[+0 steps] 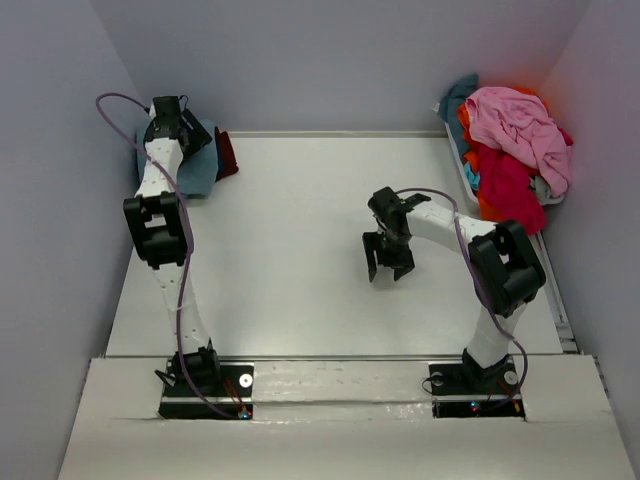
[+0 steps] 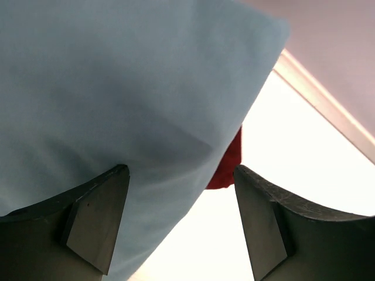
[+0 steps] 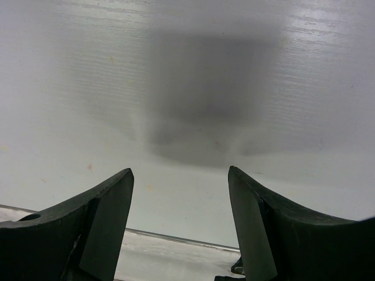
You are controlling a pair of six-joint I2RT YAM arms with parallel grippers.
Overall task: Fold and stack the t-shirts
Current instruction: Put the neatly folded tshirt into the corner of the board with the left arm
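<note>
T-shirts point(image 1: 515, 125) heaped far right; left jaws wide open over slate-blue tee point(image 2: 117, 88), right jaws part open, empty

A white table point(image 1: 300, 250) stands between pale grey walls point(image 1: 330, 60), with a white bin point(image 1: 463, 168) at its far right corner.

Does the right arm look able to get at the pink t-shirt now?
Probably yes: the right gripper is open and empty, the pink t-shirt lies uncovered at the far right, and only bare table lies between.
</note>
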